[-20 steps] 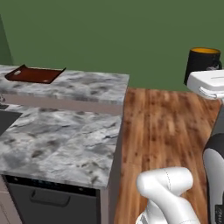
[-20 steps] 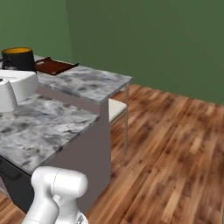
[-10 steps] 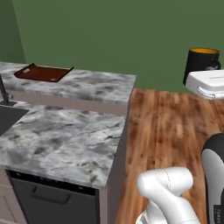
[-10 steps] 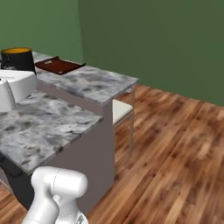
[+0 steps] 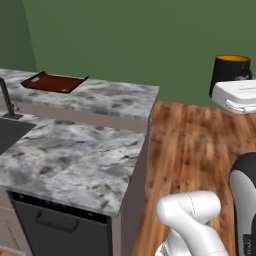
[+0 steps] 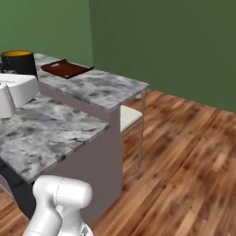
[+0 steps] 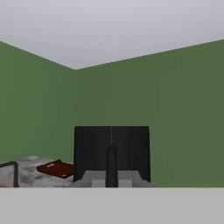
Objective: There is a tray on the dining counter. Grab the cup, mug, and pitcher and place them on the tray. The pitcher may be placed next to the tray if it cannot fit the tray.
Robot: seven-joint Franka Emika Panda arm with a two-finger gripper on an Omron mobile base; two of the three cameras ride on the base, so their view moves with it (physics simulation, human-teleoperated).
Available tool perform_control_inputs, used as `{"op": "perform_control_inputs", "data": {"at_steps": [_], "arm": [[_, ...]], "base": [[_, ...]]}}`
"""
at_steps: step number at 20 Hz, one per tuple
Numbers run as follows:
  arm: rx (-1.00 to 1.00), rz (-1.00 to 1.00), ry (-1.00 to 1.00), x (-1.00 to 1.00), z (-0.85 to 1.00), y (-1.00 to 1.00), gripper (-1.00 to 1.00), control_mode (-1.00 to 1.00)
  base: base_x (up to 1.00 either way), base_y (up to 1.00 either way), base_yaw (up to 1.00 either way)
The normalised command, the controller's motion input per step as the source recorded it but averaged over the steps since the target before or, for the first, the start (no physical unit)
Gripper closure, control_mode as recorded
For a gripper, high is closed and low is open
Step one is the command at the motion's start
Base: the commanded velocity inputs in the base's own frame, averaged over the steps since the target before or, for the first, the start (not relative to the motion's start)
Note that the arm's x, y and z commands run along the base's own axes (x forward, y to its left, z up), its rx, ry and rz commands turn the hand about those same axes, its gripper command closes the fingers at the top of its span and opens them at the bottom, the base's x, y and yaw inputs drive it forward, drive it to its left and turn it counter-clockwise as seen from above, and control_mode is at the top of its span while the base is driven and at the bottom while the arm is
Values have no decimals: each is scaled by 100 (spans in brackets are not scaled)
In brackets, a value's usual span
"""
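The gripper (image 7: 111,177) is closed on the mug (image 7: 111,153): in the hand view the black cylinder stands upright directly above the fingertips, its side wall close to the camera and its handle seen edge-on as a dark vertical bar between the fingers. In the left base view the mug (image 5: 230,75) is carried high at the right edge, orange inside visible at the rim, sitting just above the white hand of the arm; below it lies wooden floor, well apart from any counter. In the right base view the same mug (image 6: 19,62) appears at the far left, above the white hand. The tray (image 5: 54,82), dark reddish-brown with a low rim, lies flat on the raised back section of the dining counter (image 5: 80,150), near the green wall; it holds nothing. The right base view shows the tray (image 6: 66,68) on the same marbled ledge, beside and beyond the mug as seen from that side. In the hand view the tray (image 7: 57,169) sits low and left of the mug. A dark sink basin (image 5: 11,134) and black faucet (image 5: 6,99) occupy the counter's left end. A pale stool (image 6: 130,117) stands tucked under the counter's overhang. The dark front panel of an appliance (image 5: 60,227) sits beneath the near counter edge.
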Motion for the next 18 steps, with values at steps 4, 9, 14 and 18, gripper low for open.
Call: {"op": "perform_control_inputs", "data": {"at_steps": [4, 9, 14, 18], "arm": [[0, 0, 0, 0, 0, 0, 100, 100], [0, 0, 0, 0, 0, 0, 100, 100], [0, 0, 0, 0, 0, 0, 100, 100], [0, 0, 0, 0, 0, 0, 100, 100]], "base": [[93, -100, 3], [76, -100, -2], [100, -100, -7], [100, -91, -4]]}}
